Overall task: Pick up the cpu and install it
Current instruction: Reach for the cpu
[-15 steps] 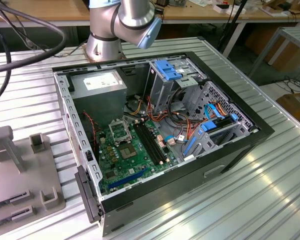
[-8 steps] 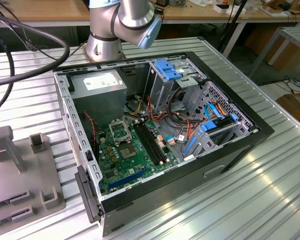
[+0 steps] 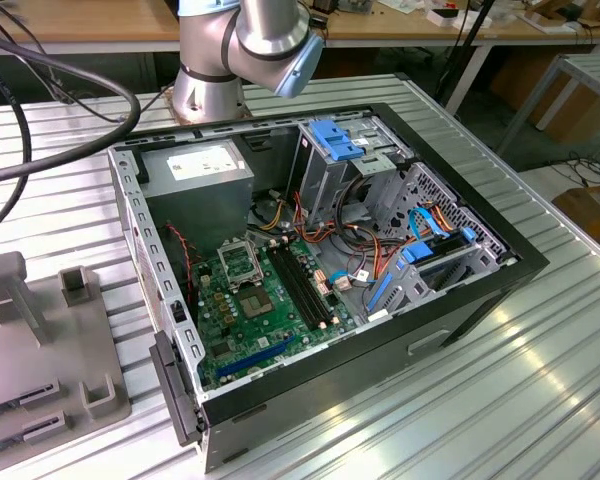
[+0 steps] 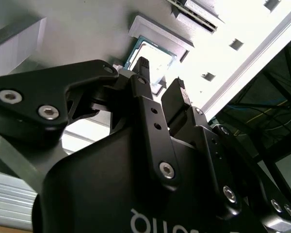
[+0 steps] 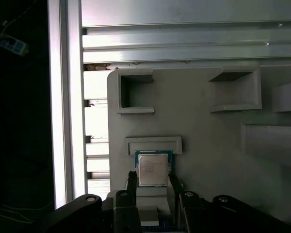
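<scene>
The gripper [image 5: 153, 177] is open. In both wrist views its two black fingers [image 5: 132, 183] are spread apart with the cpu [image 5: 153, 170] between them, one finger on each side. I cannot tell if they touch it.

The cpu is a small flat square with a shiny grey top and a thin green edge. It lies flat on a grey tray [image 5: 208, 145], just beside a low raised bar [image 5: 153, 144] on the tray. Farther along the tray are two square pockets with little walls, one [image 5: 135, 92] and another [image 5: 235, 90]. In the second wrist view the gripper [image 4: 161, 73] hangs close over the cpu [image 4: 155, 52].

The tray lies on a ribbed metal bench [image 5: 184, 39]. In the exterior view the grey tray [image 3: 40, 360] is on the exterior view's left, and a big black computer case [image 3: 310, 400] lies open on the bench [image 3: 500, 400] beside it.

Inside the case is a green board [image 3: 225, 320]. On the board sit a square socket [image 3: 242, 262] with a silver metal frame and some long black memory slots [image 3: 305, 290]. A grey power box [image 3: 200, 165] is in one corner of the case. Metal cages with blue handles [image 3: 335, 140] fill the far side. Lots of coloured wires [image 3: 355, 245] run between them.

The silver arm [image 3: 250, 40] stands on the bench behind the case.
</scene>
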You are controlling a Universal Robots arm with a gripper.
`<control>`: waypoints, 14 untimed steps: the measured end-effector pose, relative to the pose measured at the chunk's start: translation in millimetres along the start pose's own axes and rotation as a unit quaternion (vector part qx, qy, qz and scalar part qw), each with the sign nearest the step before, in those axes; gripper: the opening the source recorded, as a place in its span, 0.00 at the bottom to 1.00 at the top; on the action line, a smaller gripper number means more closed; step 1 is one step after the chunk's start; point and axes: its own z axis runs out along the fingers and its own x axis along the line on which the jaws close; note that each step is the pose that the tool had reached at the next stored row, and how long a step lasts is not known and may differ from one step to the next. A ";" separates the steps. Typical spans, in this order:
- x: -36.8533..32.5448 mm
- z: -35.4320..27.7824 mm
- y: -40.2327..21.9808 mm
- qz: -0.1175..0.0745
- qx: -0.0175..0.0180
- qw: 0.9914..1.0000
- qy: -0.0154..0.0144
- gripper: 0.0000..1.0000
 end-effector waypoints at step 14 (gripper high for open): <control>-1.5 11.6 0.7 0.008 0.000 1.000 0.004 0.46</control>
